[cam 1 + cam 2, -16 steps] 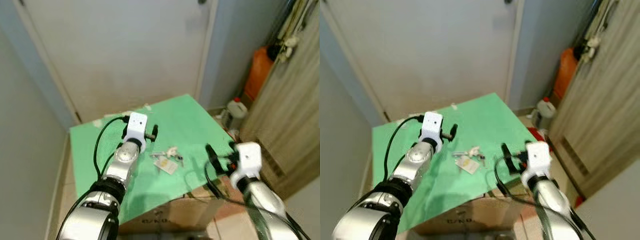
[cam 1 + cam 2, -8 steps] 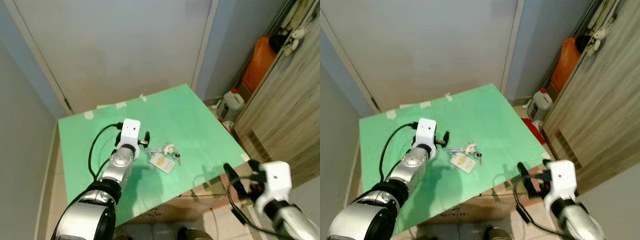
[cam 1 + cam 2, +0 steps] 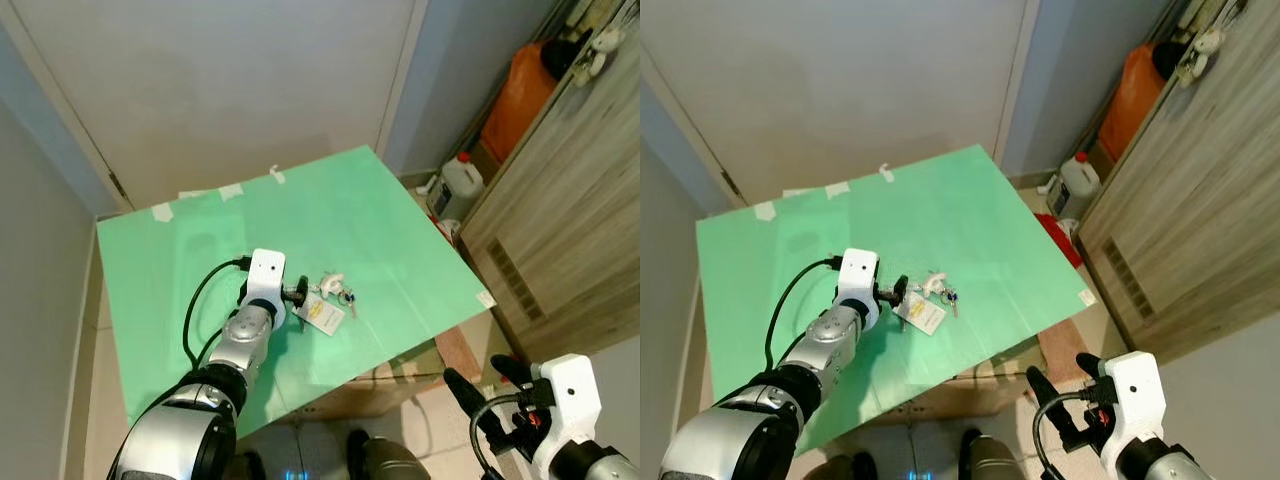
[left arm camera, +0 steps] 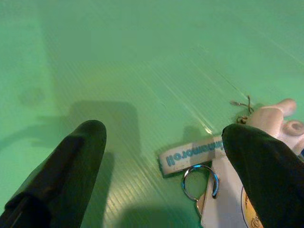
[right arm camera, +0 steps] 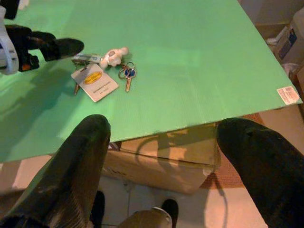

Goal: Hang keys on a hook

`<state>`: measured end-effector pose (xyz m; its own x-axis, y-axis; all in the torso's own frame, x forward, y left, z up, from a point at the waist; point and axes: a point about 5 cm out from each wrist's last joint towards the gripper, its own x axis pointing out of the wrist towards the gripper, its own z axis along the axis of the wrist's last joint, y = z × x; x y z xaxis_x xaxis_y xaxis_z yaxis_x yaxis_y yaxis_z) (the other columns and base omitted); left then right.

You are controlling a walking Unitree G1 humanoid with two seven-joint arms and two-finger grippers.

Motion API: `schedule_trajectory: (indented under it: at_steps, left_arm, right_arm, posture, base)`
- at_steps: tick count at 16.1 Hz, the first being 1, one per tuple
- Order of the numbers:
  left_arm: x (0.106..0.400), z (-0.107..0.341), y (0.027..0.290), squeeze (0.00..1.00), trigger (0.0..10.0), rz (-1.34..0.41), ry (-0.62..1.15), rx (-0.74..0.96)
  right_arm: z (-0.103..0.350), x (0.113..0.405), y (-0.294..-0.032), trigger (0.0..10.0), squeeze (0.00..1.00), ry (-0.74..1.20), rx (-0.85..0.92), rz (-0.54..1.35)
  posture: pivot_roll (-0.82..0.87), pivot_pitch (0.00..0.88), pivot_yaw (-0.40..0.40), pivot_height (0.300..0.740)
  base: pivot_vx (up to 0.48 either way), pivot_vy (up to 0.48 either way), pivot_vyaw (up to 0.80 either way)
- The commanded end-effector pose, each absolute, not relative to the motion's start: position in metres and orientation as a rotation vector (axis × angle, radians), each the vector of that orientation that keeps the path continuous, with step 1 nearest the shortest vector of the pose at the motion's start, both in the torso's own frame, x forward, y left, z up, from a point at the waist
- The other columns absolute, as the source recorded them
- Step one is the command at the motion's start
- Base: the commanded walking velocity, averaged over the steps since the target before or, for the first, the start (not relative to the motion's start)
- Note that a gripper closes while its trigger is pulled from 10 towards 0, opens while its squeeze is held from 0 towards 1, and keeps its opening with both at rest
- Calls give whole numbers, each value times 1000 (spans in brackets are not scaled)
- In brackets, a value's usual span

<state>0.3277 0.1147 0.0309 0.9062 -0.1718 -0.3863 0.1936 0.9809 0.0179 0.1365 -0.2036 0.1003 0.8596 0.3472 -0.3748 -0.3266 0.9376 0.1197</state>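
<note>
A green board [image 3: 200, 250] is laid on a cardboard box [image 5: 161, 161] in a narrow corner, with a white door [image 3: 230, 90] behind it and a grey wall [image 3: 40, 330] along the robot's left. The keys [image 3: 328, 298] lie flat on the board, near its front half and well clear of every edge. The bunch is made up of a white tag [image 4: 228, 190], a labelled strap [image 4: 190, 154], a ring [image 4: 199, 183], a pale figurine [image 4: 275, 121] and a blue-headed key [image 5: 128, 76].

The left gripper [image 3: 297, 292] is held low over the board just beside the keys, on their left. Its fingers [image 4: 71, 161] are spread wide, with the strap and ring lying between them, and nothing is gripped. Bare board is left open behind and to the left of the gripper.

The right gripper [image 3: 490, 395] is held off the board, beyond its front right corner and above the floor. Its fingers [image 5: 80, 156] are spread wide and nothing is held. The front edge of the board is seen between them.

To the right, a wooden cabinet [image 3: 560, 230] stands close to the board's right edge, leaving a narrow gap. A white jug [image 3: 457, 182] and an orange container [image 3: 520, 95] stand at the far end of that gap.
</note>
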Motion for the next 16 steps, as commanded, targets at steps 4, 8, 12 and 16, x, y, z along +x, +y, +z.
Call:
schedule_trajectory:
  at_steps: [4, 8, 12, 16]
  left_arm:
    - [323, 25, 113, 0, 10000, -238, 421, 101]
    - [317, 17, 114, 0, 10000, -312, 475, 107]
    - [310, 6, 124, 0, 10000, -264, 594, -18]
    - [305, 0, 132, 0, 0, -232, 633, -117]
  right_arm:
    - [102, 120, -210, 10000, 0, 451, 52, 317]
    - [105, 116, -208, 10000, 0, 469, 55, 313]
    - [104, 115, -209, 10000, 0, 480, 50, 311]
    - [104, 114, -210, 10000, 0, 493, 47, 313]
  posture:
    - [-439, 233, -19, 740]
    - [-460, 244, -24, 740]
    - [-461, 247, -25, 740]
    - [-459, 252, -32, 740]
  base:
    - [0, 0, 0]
    - [0, 0, 0]
    - [0, 0, 0]
    - [0, 0, 0]
